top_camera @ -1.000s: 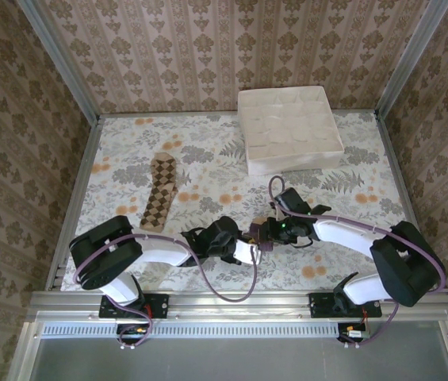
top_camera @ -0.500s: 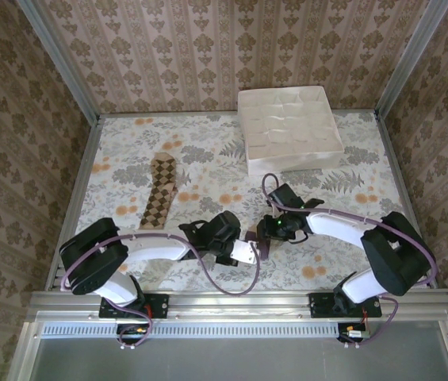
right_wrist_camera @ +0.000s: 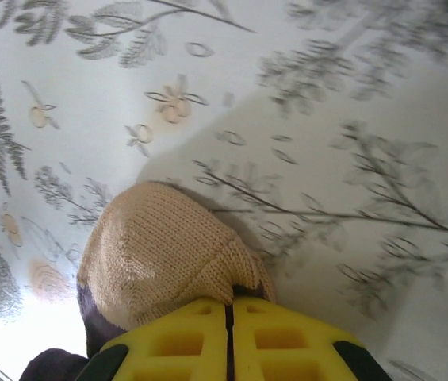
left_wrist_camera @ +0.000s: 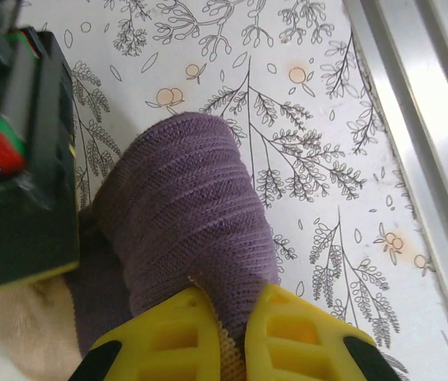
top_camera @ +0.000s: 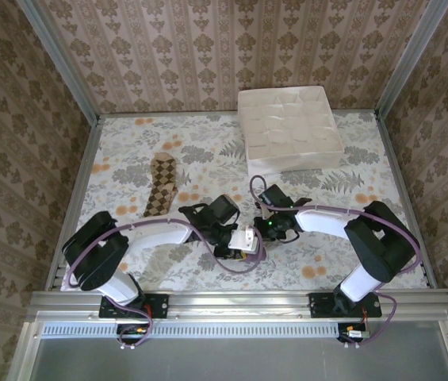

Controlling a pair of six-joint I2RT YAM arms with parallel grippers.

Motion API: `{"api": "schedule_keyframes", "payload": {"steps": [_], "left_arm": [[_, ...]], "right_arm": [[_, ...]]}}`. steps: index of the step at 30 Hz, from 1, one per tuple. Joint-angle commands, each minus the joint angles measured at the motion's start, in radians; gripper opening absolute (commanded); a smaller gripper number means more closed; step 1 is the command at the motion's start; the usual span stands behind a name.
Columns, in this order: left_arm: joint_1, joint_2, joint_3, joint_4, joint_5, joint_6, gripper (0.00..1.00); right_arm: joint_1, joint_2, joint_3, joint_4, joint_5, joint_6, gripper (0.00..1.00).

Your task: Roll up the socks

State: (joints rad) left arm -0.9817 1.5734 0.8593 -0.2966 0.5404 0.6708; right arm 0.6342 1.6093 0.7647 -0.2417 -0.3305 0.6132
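Floral tablecloth (top_camera: 350, 198) covers the surface, closed in by patterned wallpaper (top_camera: 208, 48). A white divider box (top_camera: 289, 131) sits at the upper right of the top view. The brown argyle sock (top_camera: 160, 189) lies flat at centre left, its near end beneath the left arm.

The two arms meet just below the middle of that frame, with the purple sock (left_wrist_camera: 184, 206) bunched between them. In the left wrist view the sock rises as a rolled hump through the centre. At the bottom edge, the left gripper (left_wrist_camera: 235, 337) has its yellow fingers clamped on a fold of it. In the right wrist view the sock's tan end (right_wrist_camera: 160, 246) lies lower left of centre, touching the tips of the right gripper (right_wrist_camera: 227, 337). That gripper's fingers are pressed together; whether fabric is nipped between them cannot be told.
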Motion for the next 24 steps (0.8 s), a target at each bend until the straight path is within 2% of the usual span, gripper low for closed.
{"api": "schedule_keyframes", "payload": {"steps": [1, 5, 10, 18, 24], "left_arm": [[0.054, 0.057, 0.051, -0.115, 0.209, -0.084, 0.0], [0.116, 0.14, 0.098, -0.169, 0.282, -0.13, 0.0], [0.138, 0.236, 0.132, -0.212, 0.266, -0.163, 0.0], [0.158, 0.283, 0.113, -0.136, 0.166, -0.264, 0.0], [0.163, 0.284, 0.102, -0.088, 0.131, -0.294, 0.0]], "right_arm": [[0.017, 0.057, 0.01, 0.006, -0.004, -0.049, 0.08], [0.018, 0.043, 0.019, 0.005, -0.01, -0.074, 0.07], [0.018, -0.003, 0.011, 0.013, -0.006, -0.09, 0.1], [-0.003, -0.166, -0.041, 0.04, 0.024, -0.062, 0.3], [-0.024, -0.288, -0.068, -0.016, 0.031, -0.047, 0.41]]}}
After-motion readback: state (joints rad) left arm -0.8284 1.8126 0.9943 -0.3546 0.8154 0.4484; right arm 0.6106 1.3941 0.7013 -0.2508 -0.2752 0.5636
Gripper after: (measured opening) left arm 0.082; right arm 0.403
